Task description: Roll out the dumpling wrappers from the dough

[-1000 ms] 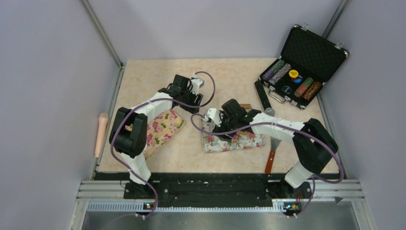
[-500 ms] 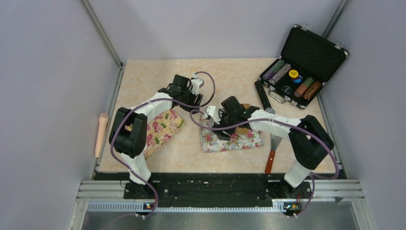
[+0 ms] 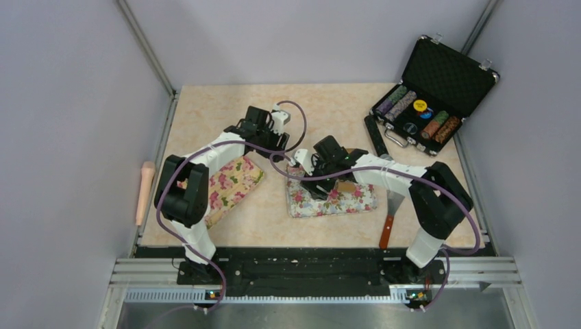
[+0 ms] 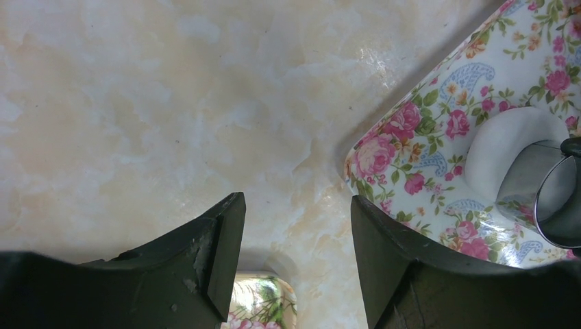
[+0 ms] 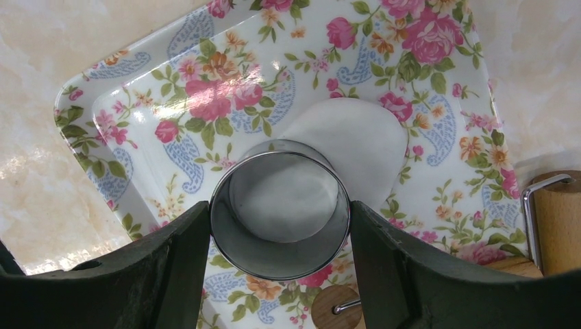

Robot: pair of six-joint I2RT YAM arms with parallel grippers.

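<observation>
On the tabletop (image 3: pixel 205 110), seen from above, there are two flowered trays. The middle tray (image 3: pixel 342 203) is our marker. The second tray (image 3: pixel 233 179) lies to its left. One spatula (image 3: pixel 390 218) lies just right of the middle tray. One black case (image 3: pixel 438 75) stands open well behind it, to the right. The right gripper (image 3: pixel 316 182) hangs over the middle tray. The left gripper (image 3: pixel 273 147) hangs behind the tray's left corner.

From the left wrist, the left gripper (image 4: pixel 296 212) is spread apart with nothing in it. It is over bare tabletop, just left of the middle tray (image 4: pixel 384 154).

From the right wrist, the right gripper (image 5: pixel 279 212) squeezes one metal ring (image 5: pixel 277 264) between its two fingers, over the middle tray (image 5: pixel 137 116). One white dumpling wrapper (image 5: pixel 356 144) lies flat in the tray, partly under the ring. White dough shows inside the ring too. I cannot tell if that is a second one. One wooden roller (image 5: pixel 558 219) lies at the tray's right edge.
</observation>
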